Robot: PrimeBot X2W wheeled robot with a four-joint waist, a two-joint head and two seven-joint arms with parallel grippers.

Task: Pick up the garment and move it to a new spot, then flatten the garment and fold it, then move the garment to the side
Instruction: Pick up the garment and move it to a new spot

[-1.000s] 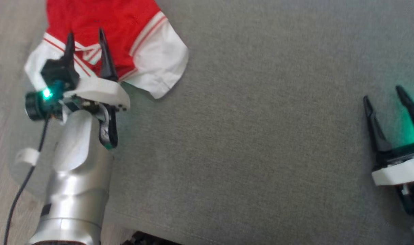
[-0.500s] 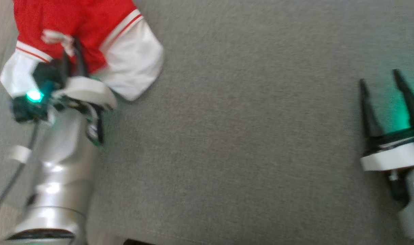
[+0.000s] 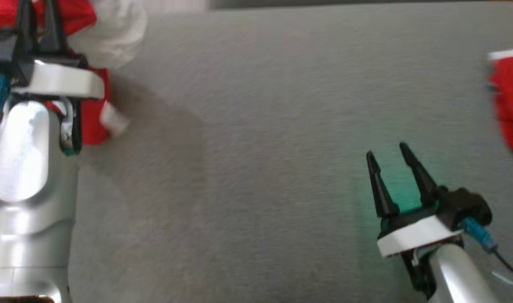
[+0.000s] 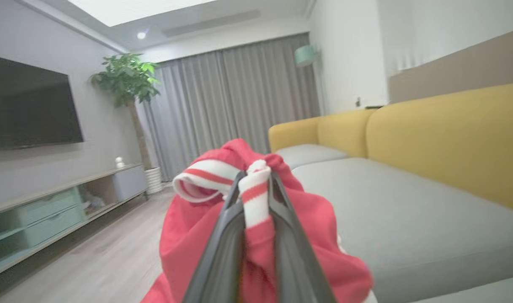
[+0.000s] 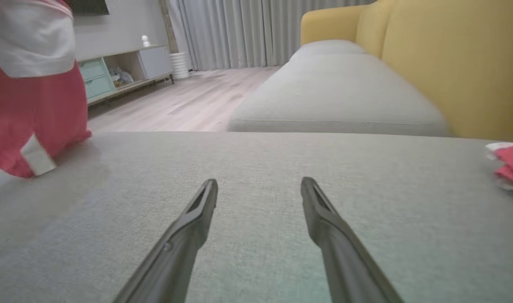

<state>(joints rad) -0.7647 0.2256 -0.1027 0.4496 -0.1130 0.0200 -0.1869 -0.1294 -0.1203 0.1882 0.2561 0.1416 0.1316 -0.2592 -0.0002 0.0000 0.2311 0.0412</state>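
Left arm: your silver forearm runs up the left edge of the head view, wrist raised.
Left end effector (image 4: 256, 179): clamped on a striped white-and-red fold of the garment (image 4: 189, 227), fingers nearly together.
Right arm: low over the grey cushion (image 3: 256, 168), at the lower right of the head view.
Right end effector (image 3: 387, 150): fingers spread, nothing between them.
Garment position: hanging from your left end effector over the cushion's left side. You cannot tell if its lower end touches the cushion.
Garment axis: roughly vertical, pinched end up, loose end down.
Garment look: red body, white sleeve, striped trim, bunched.
Other cloth (image 3: 509, 109): red and white, at the cushion's right, well apart.
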